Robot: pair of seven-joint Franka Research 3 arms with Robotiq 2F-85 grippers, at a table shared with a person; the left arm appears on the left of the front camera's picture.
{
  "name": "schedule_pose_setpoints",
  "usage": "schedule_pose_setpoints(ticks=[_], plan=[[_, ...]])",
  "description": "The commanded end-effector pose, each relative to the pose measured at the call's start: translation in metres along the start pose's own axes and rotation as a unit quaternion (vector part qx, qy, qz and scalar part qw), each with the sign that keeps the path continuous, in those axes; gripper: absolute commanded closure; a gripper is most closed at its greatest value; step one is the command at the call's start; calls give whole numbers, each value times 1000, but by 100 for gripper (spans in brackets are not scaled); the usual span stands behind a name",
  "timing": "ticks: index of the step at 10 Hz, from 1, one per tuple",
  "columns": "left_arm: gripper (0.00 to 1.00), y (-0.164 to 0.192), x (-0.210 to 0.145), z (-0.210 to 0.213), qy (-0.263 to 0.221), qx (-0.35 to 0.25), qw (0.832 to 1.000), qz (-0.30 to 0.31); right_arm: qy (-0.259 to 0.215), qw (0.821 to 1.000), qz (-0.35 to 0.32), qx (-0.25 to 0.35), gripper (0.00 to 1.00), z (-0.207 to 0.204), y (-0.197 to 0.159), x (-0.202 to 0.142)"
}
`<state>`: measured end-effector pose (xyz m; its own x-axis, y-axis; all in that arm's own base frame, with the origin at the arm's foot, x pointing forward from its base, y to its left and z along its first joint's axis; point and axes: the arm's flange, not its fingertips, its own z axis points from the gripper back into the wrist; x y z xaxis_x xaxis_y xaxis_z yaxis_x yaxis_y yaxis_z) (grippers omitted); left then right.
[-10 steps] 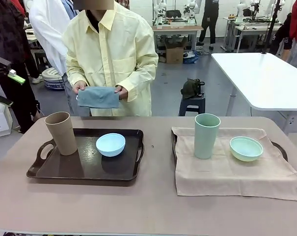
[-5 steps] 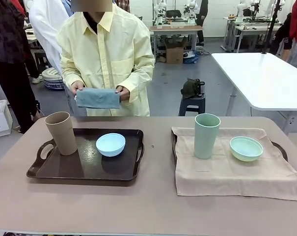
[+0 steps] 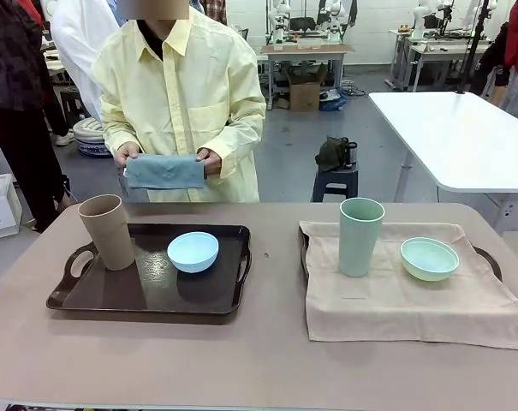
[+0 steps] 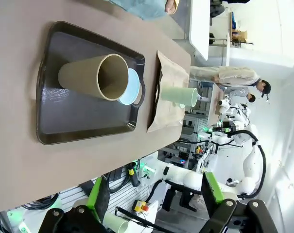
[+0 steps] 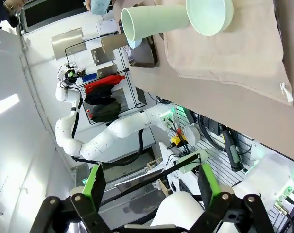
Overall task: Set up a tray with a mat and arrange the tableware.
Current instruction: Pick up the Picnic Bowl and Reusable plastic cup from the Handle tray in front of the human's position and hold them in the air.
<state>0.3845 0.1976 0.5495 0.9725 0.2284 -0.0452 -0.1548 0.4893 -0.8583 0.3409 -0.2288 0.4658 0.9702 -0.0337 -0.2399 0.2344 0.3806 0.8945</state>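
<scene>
The tableware stands in two sets on the brown table (image 3: 259, 368). On the robot's left, a tall tan-brown handleless tumbler (image 3: 106, 231) and a small pale blue round bowl (image 3: 193, 251) sit straight on the bare floor of a dark brown plastic tray (image 3: 130, 291) with cut-out handles, the tumbler upright at its far left corner and the bowl near the middle, apart from it. On the right, a tall pale green tumbler (image 3: 360, 235) and a small pale green round bowl (image 3: 429, 258) stand on a beige cloth mat (image 3: 395, 304) draped over a second dark tray (image 3: 491, 259), whose handles peep out at the sides. Across the table a person in a pale yellow shirt (image 3: 186, 86) holds a folded blue-grey cloth (image 3: 164, 171) in both hands (image 3: 211, 161) at waist height, behind the left tray and clear of the table. The right set looks finished, while the left tray has no mat yet, so the step in hand seems to be bringing that cloth to it. The next move probably calls for lifting the tan tumbler and blue bowl off the tray so the cloth can be spread flat, then setting them back on top. The tall tumbler would need a level grasp around its body to stay upright. The left gripper (image 4: 154, 204) hangs well back from the left tray with its fingers wide apart and nothing between them. The right gripper (image 5: 149, 189) is likewise spread and empty, well apart from the green pieces.
</scene>
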Motion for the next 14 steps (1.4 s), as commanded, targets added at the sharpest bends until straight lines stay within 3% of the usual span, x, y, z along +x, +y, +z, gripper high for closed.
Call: schedule_pose_setpoints(ticks=[1, 14], plan=[[0, -1, -2, 0, -2, -2, 1000, 1, 1, 1000, 0, 3, 0, 2, 0, -3], [0, -1, -2, 0, -2, -2, 1000, 1, 1, 1000, 0, 3, 0, 2, 0, -3]])
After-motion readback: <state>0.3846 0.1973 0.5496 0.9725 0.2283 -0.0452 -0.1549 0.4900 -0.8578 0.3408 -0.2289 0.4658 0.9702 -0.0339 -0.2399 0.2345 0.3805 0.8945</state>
